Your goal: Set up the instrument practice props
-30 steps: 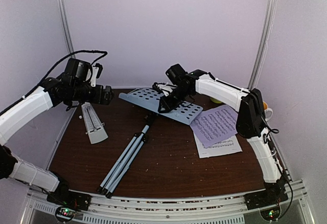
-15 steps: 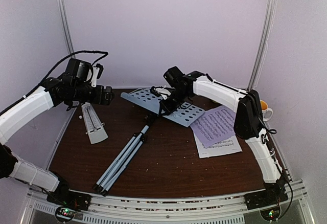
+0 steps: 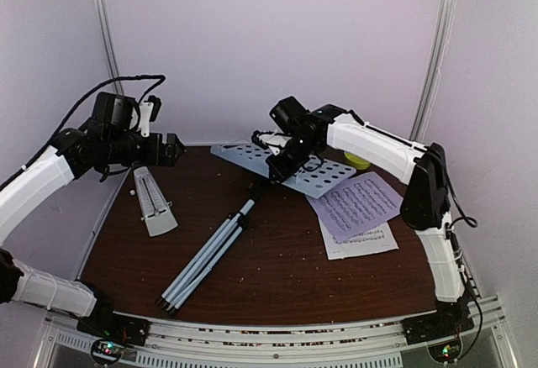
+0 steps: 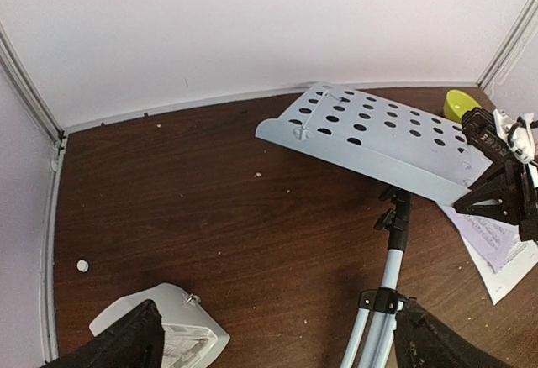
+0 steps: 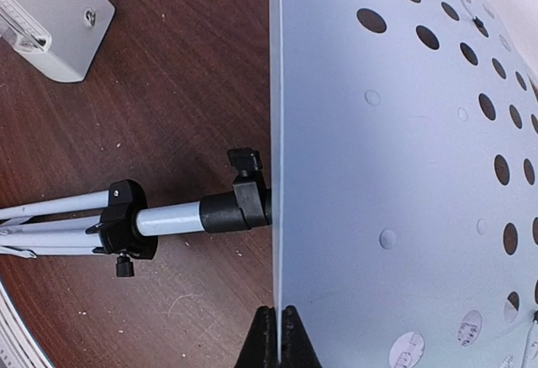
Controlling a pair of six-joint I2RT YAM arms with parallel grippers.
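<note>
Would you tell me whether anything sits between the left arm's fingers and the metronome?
Nothing visible does: the open left fingers hang above the metronome, apart from it, with only air between them.

Overhead and wrist views share the music stand [image 3: 329, 178].

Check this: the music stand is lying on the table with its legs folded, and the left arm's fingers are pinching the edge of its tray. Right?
No, the right fingers pinch the tray edge, as the right wrist view shows. The music stand does lie on the table, legs folded.
</note>
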